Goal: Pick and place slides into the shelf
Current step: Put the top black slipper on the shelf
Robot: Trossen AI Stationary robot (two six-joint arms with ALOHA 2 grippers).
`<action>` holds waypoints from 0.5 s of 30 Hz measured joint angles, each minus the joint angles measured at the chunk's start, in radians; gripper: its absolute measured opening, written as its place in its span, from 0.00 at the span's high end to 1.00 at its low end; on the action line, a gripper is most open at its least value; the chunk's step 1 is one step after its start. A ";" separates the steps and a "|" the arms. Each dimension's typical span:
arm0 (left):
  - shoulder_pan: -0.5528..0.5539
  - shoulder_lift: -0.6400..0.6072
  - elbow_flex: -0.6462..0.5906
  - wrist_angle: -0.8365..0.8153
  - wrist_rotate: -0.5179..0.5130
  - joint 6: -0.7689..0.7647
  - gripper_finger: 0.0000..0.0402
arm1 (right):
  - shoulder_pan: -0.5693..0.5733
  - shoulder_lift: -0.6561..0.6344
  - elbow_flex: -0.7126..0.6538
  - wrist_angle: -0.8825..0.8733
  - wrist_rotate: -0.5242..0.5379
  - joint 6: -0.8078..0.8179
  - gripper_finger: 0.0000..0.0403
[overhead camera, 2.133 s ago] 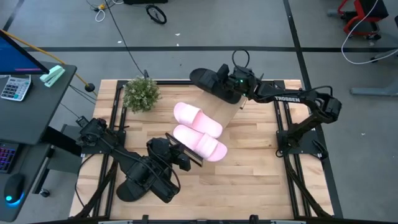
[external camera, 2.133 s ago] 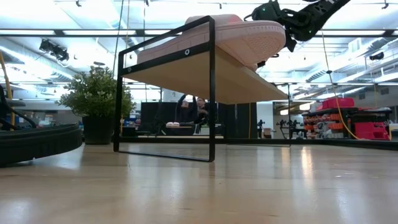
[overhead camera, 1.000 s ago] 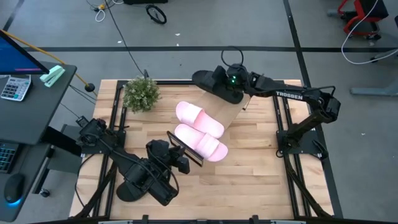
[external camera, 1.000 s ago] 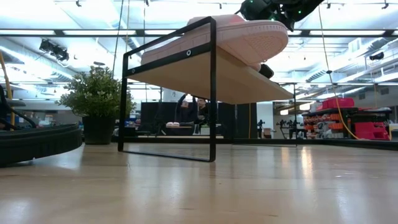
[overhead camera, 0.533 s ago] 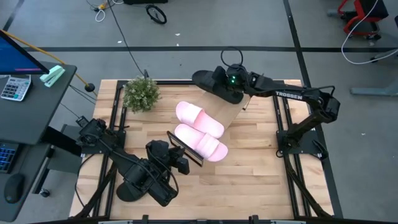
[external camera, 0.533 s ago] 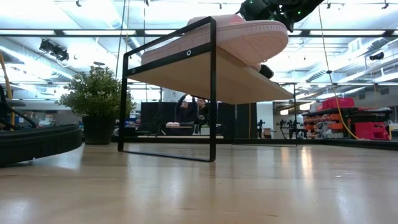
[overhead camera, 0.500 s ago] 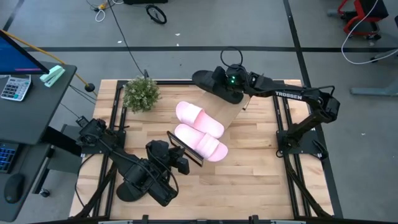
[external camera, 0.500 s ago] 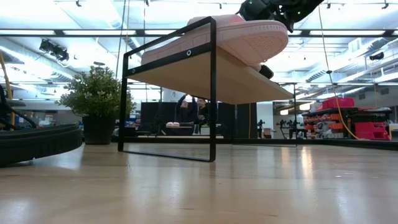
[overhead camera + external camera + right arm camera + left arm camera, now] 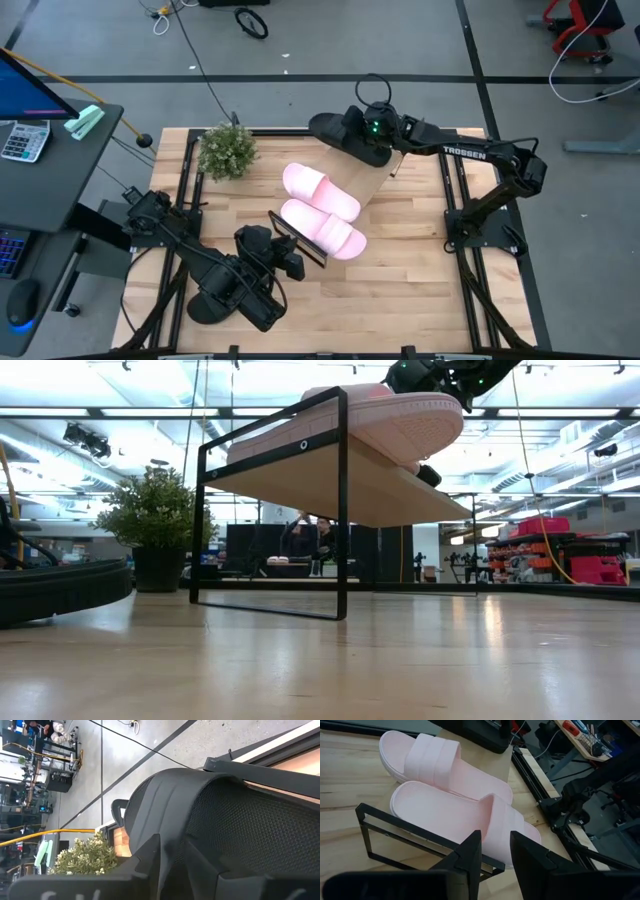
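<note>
Right gripper [image 9: 368,135] pinches the black slide's [image 9: 340,136] strap; light, soft foam, best held there. Left gripper [image 9: 492,851] part open, empty.

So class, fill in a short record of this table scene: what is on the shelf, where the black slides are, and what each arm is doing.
On shelf: two pale pink slide sandals on the light-wood shelf board
Far black slide: at the shelf's far end, right gripper on it
Near black slide: on the tabletop under the left gripper
Other: small potted plant
</note>
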 joint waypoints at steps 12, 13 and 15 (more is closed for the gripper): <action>0.000 0.000 0.000 0.000 0.000 0.000 0.73 | 0.000 0.000 0.000 -0.011 0.000 -0.002 0.79; 0.000 0.000 0.000 0.000 0.000 0.000 0.73 | 0.000 0.000 0.000 -0.019 0.000 -0.002 0.79; 0.000 0.000 0.000 0.000 0.000 0.000 0.73 | 0.002 0.000 0.001 -0.045 0.000 0.004 0.79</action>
